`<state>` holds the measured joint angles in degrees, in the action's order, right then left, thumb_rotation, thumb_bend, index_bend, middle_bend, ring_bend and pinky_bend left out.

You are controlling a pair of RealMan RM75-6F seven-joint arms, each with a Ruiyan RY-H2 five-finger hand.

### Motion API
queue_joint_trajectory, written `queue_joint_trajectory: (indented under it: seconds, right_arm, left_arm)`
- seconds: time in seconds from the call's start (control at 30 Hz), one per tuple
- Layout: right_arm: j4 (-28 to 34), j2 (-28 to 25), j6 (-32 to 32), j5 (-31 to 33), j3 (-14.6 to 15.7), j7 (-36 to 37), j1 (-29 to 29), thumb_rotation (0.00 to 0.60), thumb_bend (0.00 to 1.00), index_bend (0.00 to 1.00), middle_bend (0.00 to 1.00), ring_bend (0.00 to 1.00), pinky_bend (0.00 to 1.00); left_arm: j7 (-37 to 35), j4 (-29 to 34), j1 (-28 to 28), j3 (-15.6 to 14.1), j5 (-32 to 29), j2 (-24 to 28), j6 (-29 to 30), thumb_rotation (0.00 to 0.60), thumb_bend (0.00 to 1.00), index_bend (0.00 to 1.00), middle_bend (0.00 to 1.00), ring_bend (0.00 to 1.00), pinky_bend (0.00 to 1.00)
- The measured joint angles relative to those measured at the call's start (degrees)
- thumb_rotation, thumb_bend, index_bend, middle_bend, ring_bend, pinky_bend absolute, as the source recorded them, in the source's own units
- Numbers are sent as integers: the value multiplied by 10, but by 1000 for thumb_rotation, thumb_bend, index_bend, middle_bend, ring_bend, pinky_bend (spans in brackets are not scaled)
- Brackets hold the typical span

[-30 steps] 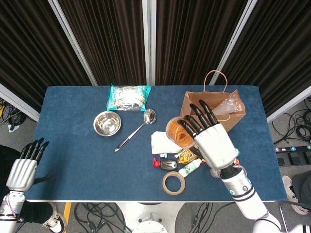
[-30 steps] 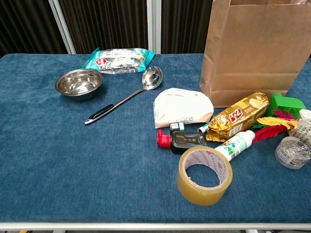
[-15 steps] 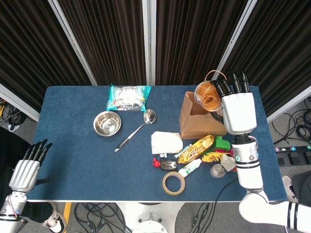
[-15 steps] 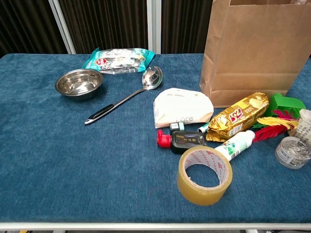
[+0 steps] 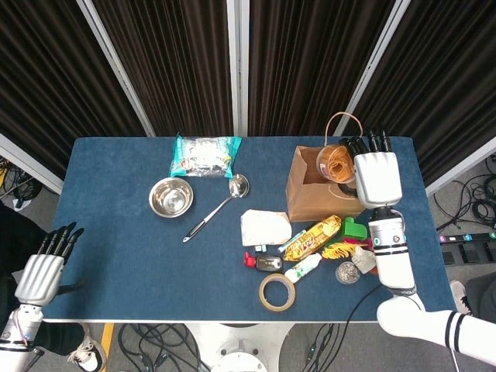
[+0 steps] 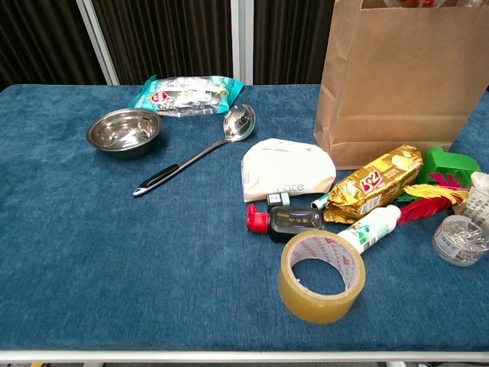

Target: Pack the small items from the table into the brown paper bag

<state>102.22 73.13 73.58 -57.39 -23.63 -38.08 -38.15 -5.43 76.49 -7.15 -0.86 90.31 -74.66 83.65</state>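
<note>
Brown bag [image 5: 322,190] stands open on the counter [image 5: 116,256], my right hand [image 5: 375,175] holds a clear cup [image 5: 336,163] of orange bands over its mouth, my left hand [image 5: 39,273] hangs beside the counter, fingers apart.

Chest view cuts off brown paper bag [image 6: 397,84] top; right robot hand [image 5: 376,174] is out of frame.

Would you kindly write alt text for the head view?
The right hand holds a clear plastic cup of orange rubber bands over the open brown paper bag. Small items lie below it on the blue table; the left hand hangs open off its edge.
</note>
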Motion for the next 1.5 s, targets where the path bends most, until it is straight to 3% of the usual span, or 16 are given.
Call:
queue_joint_trajectory:
  seconds: [0.17, 0.3, 0.7, 1.07, 1.2, 1.33, 1.5]
  right_arm:
    - [12, -18, -10, 10, 3, 12, -3, 600, 0, 119, 169, 2, 76]
    - [18, -24, -5, 5, 5, 22, -3, 600, 0, 100, 114, 0, 77]
    - [42, -31, 24, -23, 2, 44, -5, 600, 0, 97, 118, 0, 75]
    - [138, -53, 102, -144, -19, 42, -5, 600, 0, 135, 175, 0, 74]
    - [186, -52, 105, -211, 10, 63, 4, 600, 0, 174, 200, 3, 74]
    - [210, -54, 92, -283, 69, 67, 17, 600, 0, 195, 218, 7, 74]
    - [222, -69, 49, -323, 149, 50, 40, 600, 0, 196, 222, 7, 74]
  left_arm:
    - [0, 2, 0, 0, 1, 0, 2, 600, 114, 81, 88, 0, 116]
    - [1, 2, -1, 0, 1, -1, 2, 600, 114, 80, 88, 0, 116]
    - [-1, 1, 0, 2, 0, 0, 6, 600, 113, 81, 88, 0, 115]
    - [3, 8, 1, 3, -1, 3, 8, 600, 114, 81, 88, 0, 116]
    - [5, 10, 0, 2, 0, 4, 8, 600, 114, 81, 88, 0, 116]
    - [7, 14, 1, 1, 4, 4, 11, 600, 114, 81, 88, 0, 116]
    - [10, 18, 3, -1, 5, 5, 13, 600, 114, 81, 88, 0, 116]
